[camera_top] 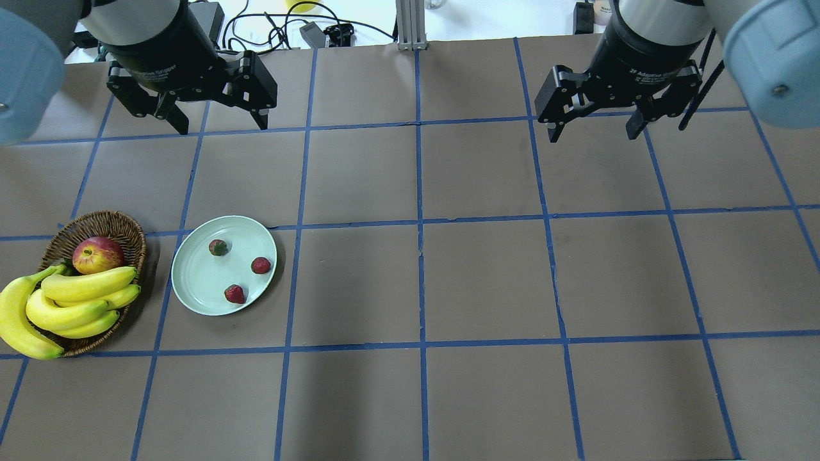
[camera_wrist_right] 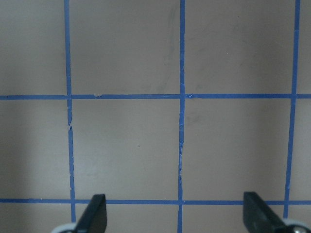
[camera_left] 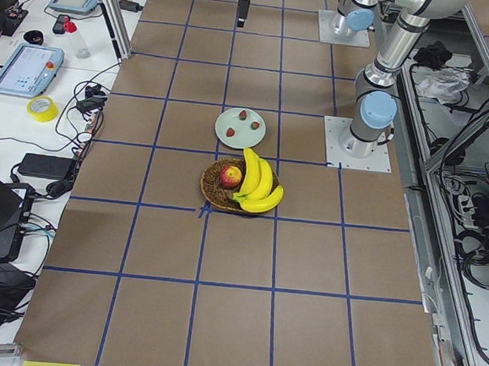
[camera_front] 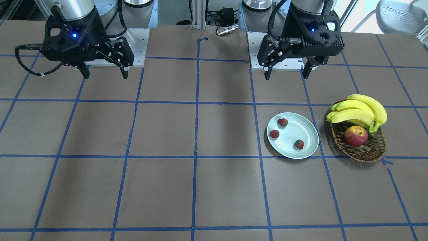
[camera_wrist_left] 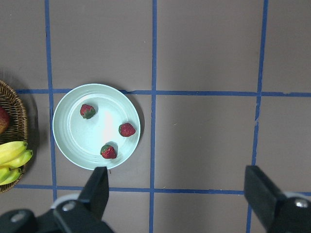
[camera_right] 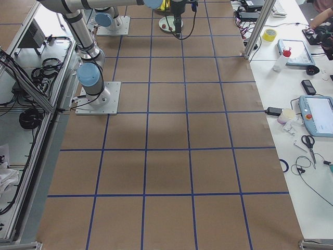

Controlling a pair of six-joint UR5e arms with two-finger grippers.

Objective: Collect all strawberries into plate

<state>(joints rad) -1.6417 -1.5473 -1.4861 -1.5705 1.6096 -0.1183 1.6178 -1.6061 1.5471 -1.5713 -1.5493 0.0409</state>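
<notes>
Mint plate (camera_wrist_left: 73,141) whole, wicker basket (camera_wrist_left: 14,104) cropped.

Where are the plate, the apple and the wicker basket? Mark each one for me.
plate (camera_top: 195,278): overhead view, bare inner surface near its left rim.
apple (camera_top: 97,254): overhead view, middle of its red skin.
wicker basket (camera_top: 133,234): overhead view, woven wall right of the apple.

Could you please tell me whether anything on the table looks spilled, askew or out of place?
Nothing stands out. All three strawberries lie in the plate; the apple and bananas sit in the basket; the left gripper and right gripper hang open, empty.
</notes>
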